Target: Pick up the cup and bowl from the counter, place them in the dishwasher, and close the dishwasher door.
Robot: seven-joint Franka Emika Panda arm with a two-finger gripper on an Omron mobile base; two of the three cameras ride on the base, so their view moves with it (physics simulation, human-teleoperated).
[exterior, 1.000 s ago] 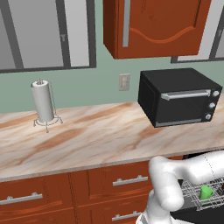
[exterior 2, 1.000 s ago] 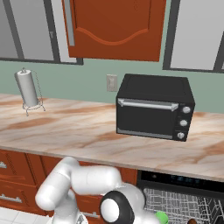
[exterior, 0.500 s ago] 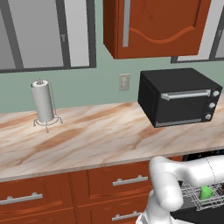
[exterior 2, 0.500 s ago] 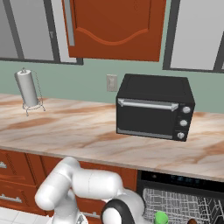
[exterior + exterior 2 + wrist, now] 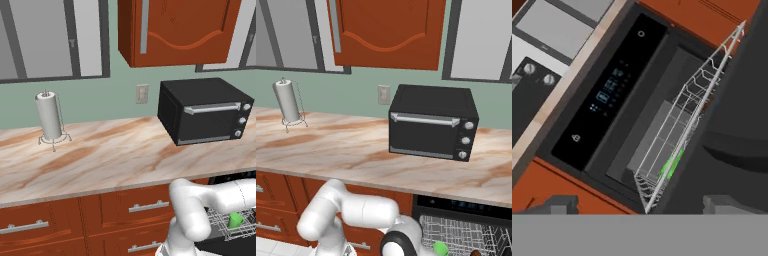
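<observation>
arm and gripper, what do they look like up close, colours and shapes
The arm is glossy white, built of thick rounded tube segments with bulbous elbows. In the right base view a white link ends in a round dark cap. The gripper shows two small blocky dark grey fingertips. No cables or markings are visible.

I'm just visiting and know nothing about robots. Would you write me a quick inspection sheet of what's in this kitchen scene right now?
Surface: counter, marbled beige stone over red-brown drawers.
Job's things: cup, green, sits in the wire rack of the open dishwasher; brown bowl partly seen there too.
Clutter: black toaster oven and paper towel holder stand on the counter.
Hand: hand open, holding nothing, looking at the rack.
Cables: nothing seen.
Surroundings: green wall, wall outlet, wooden upper cabinet, windows.
</observation>
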